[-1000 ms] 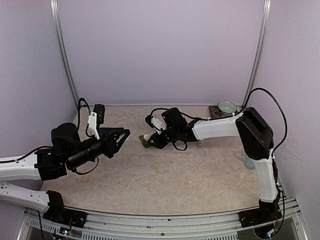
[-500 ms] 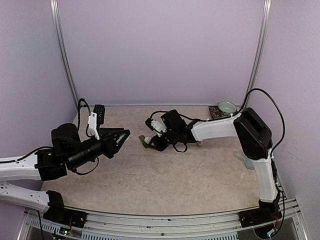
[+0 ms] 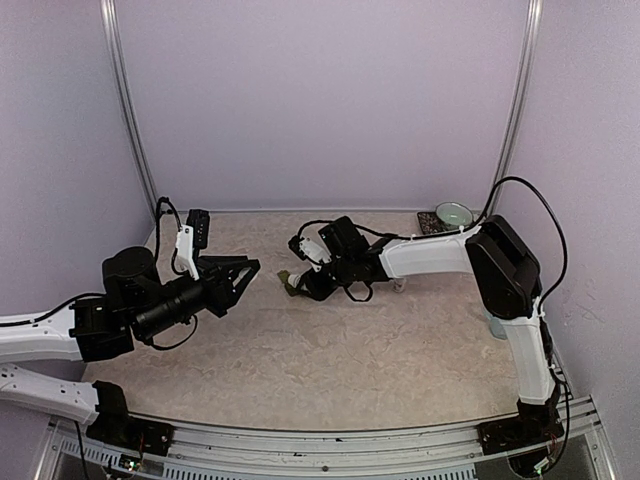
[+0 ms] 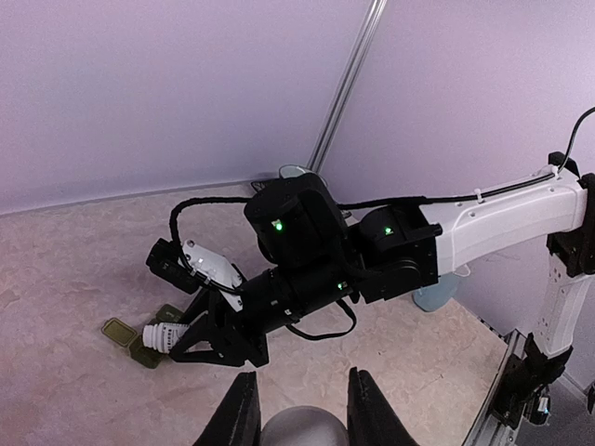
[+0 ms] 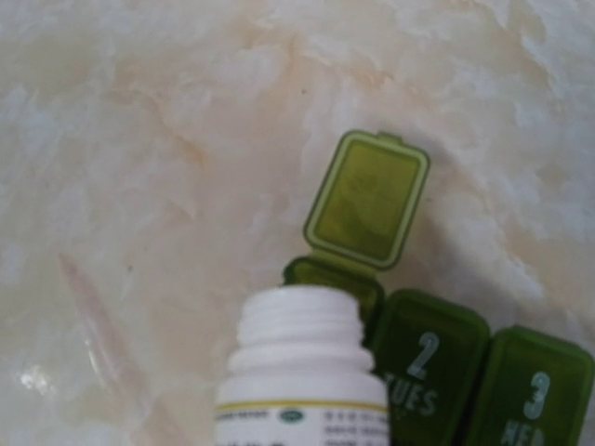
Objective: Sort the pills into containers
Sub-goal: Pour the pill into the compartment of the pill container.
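Fingers of the right gripper (image 4: 184, 339) squeeze a white bottle (image 5: 302, 372). The green containers (image 5: 429, 360) lie just under the bottle's mouth, first lid open. Far from the bottle, the left gripper (image 4: 299, 379) pinches a grey round thing (image 4: 297, 429).

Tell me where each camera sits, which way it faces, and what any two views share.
Top external: above and behind the bases, looking down and forward at the table; both arms show, left end effector, right end effector.
Left wrist: on the left arm, facing across toward the right arm; own fingers flank a grey round thing.
Right wrist: looking down at the containers, first lid open; the held pill bottle hides its fingers.
Shared: both wrist views show pill bottle and containers.
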`<action>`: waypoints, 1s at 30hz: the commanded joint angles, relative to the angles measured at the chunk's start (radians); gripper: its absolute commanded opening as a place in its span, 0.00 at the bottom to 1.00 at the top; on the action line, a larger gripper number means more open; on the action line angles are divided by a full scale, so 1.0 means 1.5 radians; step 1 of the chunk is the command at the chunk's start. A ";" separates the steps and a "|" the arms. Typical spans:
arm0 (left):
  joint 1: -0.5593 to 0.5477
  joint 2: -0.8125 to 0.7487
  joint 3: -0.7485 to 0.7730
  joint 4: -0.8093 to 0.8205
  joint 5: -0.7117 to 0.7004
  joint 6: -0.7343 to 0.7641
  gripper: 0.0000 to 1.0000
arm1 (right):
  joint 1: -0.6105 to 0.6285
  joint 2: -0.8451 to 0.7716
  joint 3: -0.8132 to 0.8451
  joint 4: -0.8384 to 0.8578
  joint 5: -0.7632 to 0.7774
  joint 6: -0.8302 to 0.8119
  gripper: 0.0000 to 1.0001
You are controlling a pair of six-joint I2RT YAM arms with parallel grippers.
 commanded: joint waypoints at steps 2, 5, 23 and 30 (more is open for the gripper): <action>0.003 -0.009 -0.008 0.020 -0.002 -0.003 0.18 | 0.008 0.014 0.029 -0.033 -0.002 -0.003 0.00; 0.003 -0.010 -0.008 0.020 -0.002 -0.002 0.18 | 0.008 0.015 0.032 -0.040 -0.001 -0.003 0.00; 0.003 -0.006 -0.003 0.020 -0.002 -0.002 0.18 | 0.008 0.036 0.070 -0.094 -0.002 -0.008 0.00; 0.004 -0.002 -0.002 0.021 -0.002 -0.002 0.18 | 0.008 0.033 0.077 -0.109 -0.001 -0.008 0.00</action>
